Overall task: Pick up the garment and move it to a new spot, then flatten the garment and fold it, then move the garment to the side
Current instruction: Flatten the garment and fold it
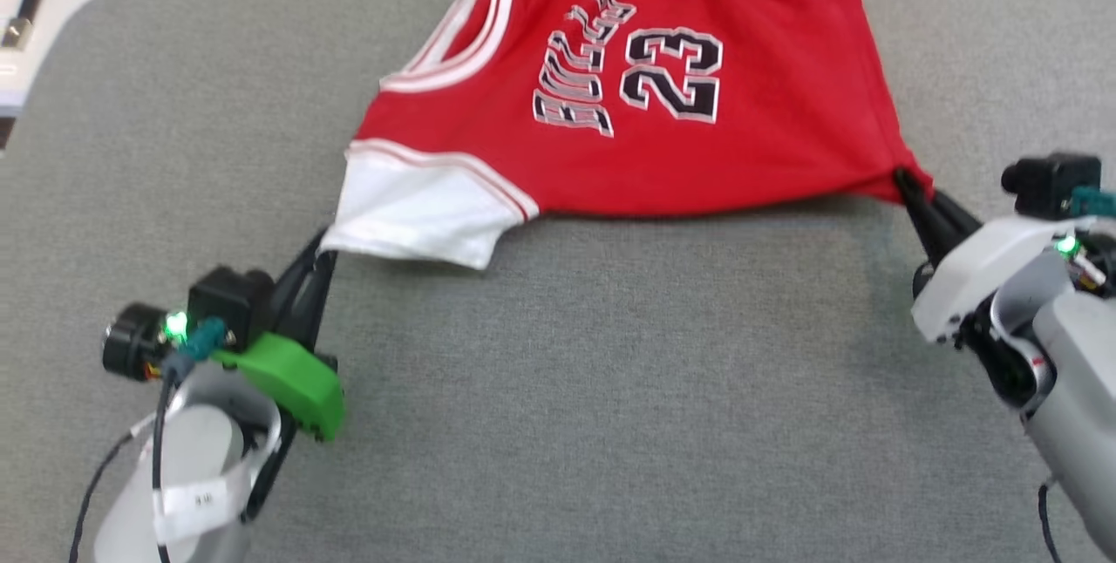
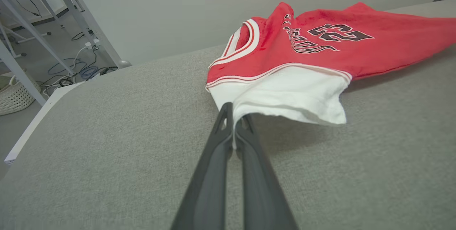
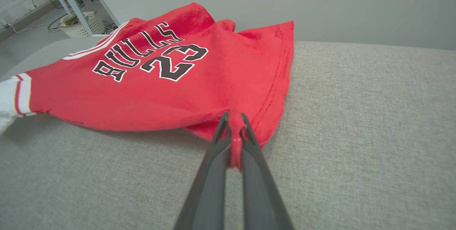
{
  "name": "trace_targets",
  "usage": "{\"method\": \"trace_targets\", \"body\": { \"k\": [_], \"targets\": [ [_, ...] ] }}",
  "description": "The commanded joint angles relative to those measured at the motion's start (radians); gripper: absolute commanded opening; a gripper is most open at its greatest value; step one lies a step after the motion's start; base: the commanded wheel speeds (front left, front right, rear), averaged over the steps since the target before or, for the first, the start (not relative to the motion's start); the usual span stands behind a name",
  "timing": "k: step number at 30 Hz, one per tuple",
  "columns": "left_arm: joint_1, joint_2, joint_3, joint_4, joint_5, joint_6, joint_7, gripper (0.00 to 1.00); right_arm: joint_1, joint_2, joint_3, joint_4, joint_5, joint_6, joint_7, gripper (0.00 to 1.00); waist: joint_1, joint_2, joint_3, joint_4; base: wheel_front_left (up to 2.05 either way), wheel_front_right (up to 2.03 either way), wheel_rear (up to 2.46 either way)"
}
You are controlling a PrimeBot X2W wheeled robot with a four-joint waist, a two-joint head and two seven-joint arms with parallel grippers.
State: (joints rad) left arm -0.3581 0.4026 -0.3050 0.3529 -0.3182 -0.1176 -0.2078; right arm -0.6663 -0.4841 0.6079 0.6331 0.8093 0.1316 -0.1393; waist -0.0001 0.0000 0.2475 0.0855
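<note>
The garment, a red jersey with a white sleeve panel, striped trim and black "BULLS 23" lettering, hangs stretched a little above the grey table. My left gripper is shut on the corner of its white sleeve, which the left wrist view shows as white cloth pinched between the fingertips. My right gripper is shut on the red hem corner; in the right wrist view red cloth runs down between the fingers. The jersey's far edge lies over the table's back edge.
A grey padded table top spreads under both arms. A white box top with a black handle sits at the far left. Beyond the table stand metal frame legs, floor cables and a white basket.
</note>
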Motion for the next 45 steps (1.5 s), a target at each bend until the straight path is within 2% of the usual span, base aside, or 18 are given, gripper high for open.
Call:
{"method": "trace_targets", "body": {
  "k": [1, 14, 26, 36, 41, 45],
  "targets": [
    [0.045, 0.014, -0.005, -0.013, -0.009, 0.002, 0.006, 0.0, 0.035, -0.006, 0.009, -0.007, 0.016, -0.001, -0.011, 0.0, 0.0001, 0.0, -0.07, 0.015, 0.0, 0.0, 0.0],
    [0.326, 0.079, -0.035, -0.189, -0.081, 0.002, 0.091, 0.0, 0.275, -0.035, -0.012, -0.042, 0.115, -0.001, 0.025, 0.0, 0.0001, 0.0, -0.222, -0.016, 0.0, 0.0, 0.0],
    [0.529, 0.148, -0.107, -0.364, -0.158, -0.006, 0.198, 0.0, 0.516, -0.126, -0.099, -0.183, 0.141, -0.001, 0.142, 0.0, 0.0001, 0.0, -0.31, -0.046, 0.0, 0.0, 0.0],
    [0.648, 0.205, -0.169, -0.461, -0.231, -0.01, 0.261, 0.0, 0.745, -0.168, -0.241, -0.363, 0.111, -0.001, 0.277, 0.0, 0.0001, 0.0, -0.339, -0.051, 0.0, 0.0, 0.0],
    [0.658, 0.226, -0.162, -0.502, -0.235, -0.007, 0.251, 0.0, 0.824, -0.146, -0.335, -0.457, 0.076, -0.001, 0.325, 0.0, 0.0001, 0.0, -0.327, -0.047, 0.0, 0.0, 0.0],
    [0.604, 0.225, -0.139, -0.516, -0.229, -0.004, 0.231, 0.0, 0.84, -0.114, -0.414, -0.527, 0.031, -0.001, 0.366, 0.0, 0.0001, 0.0, -0.302, -0.042, 0.0, 0.0, 0.0]
  ]
}}
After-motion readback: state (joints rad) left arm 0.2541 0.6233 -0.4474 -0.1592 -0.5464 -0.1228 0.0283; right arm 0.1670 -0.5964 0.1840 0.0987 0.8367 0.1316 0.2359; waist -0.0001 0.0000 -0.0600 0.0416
